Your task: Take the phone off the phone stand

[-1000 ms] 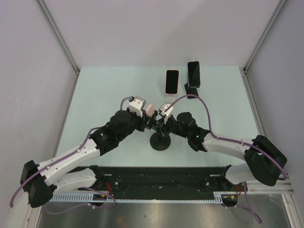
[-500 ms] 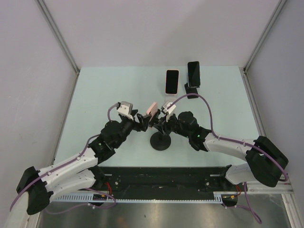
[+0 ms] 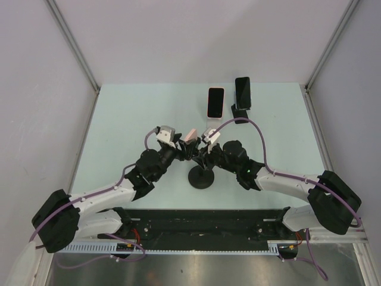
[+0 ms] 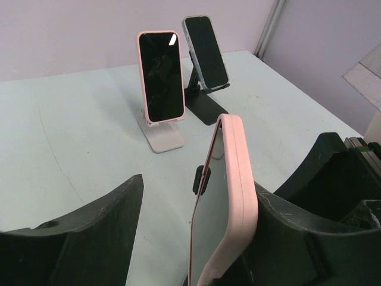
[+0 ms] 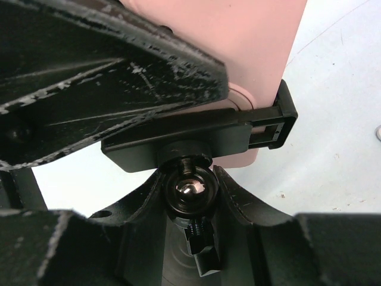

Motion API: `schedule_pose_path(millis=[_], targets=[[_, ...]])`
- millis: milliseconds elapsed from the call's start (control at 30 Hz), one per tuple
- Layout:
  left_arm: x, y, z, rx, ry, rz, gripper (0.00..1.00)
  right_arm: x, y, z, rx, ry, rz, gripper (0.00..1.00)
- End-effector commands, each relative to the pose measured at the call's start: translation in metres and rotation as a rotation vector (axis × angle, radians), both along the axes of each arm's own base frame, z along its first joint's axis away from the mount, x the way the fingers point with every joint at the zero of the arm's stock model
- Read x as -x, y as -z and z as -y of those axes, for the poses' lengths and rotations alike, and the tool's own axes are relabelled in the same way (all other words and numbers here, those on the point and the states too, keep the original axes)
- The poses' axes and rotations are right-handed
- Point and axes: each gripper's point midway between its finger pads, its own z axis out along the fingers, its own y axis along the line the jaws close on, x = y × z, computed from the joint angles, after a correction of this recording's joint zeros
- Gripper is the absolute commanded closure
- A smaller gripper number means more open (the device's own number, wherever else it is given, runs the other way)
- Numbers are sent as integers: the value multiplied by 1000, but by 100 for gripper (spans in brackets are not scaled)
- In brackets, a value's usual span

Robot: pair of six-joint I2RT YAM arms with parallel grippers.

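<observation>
Our left gripper (image 4: 199, 190) stands open around the pink-cased phone (image 4: 229, 196), whose edge sits close against the right-hand finger (image 4: 297, 238) while a clear gap separates it from the other finger (image 4: 77, 232). We see the phone upright and edge-on between them, seated in the clamp (image 5: 238, 134) of the phone stand (image 3: 201, 177) near the middle of the table (image 3: 131, 119). Our right gripper (image 5: 187, 196) is closed on the stand's ball joint (image 5: 187, 186), just beneath that clamp.

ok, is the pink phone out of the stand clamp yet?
In. Right wrist view: the stand has its clamp hooked round the pink phone; left fingers straddle it, apart.
</observation>
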Motion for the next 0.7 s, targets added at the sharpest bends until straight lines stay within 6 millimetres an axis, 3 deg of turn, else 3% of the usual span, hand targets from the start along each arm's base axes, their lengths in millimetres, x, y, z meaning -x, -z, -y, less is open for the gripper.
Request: schedule_pose_path(millis=[0,167,567,667], targets=[[-10,-27,0,53,-28,101,33,-3,-20,-6,-68,10,47,100],[-15,-22,4,37,-32,102,43,-2,-23,-6,-74,5,52,100],[-20,-3,12,-3,-21,77,43,-1,-24,-8,-82,-7,55,100],[-19,-5,12,0,-17,84,59,-1,-25,-8,-79,-3,58,100]])
